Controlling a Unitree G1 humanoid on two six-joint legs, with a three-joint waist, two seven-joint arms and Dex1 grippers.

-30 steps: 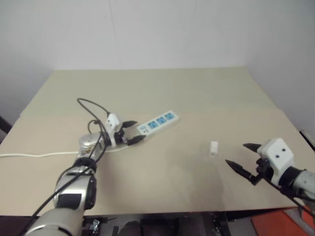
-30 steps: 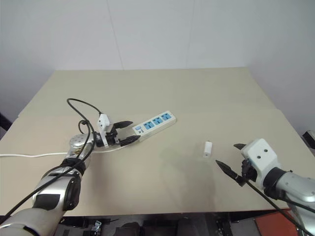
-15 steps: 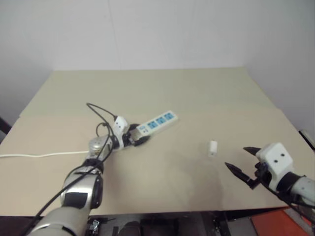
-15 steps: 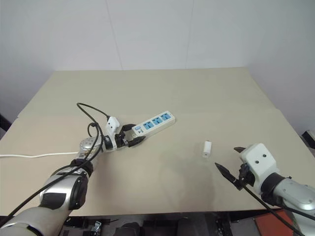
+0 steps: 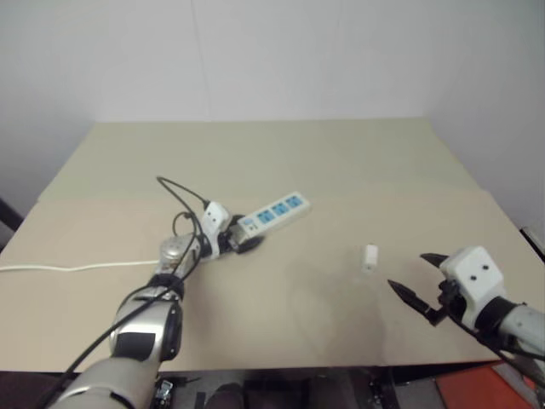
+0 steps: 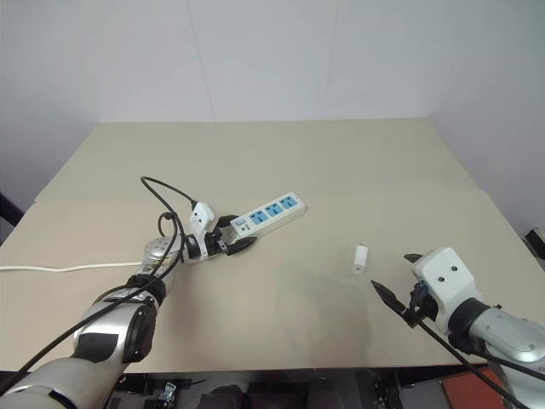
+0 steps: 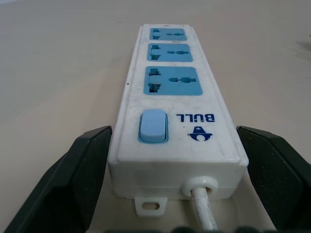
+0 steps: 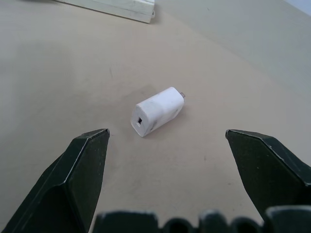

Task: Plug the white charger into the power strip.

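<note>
One power strip (image 7: pixel 177 116), one white charger (image 8: pixel 158 111). My left gripper (image 7: pixel 175 170) straddles the strip's switch end; my right gripper (image 8: pixel 165 160) gapes empty near the charger.

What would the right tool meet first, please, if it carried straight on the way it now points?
Most likely the small white rounded charger block, lying on its side on the beige table directly ahead, between the right tool's open black fingers. Nothing else appears to lie between them.
</note>
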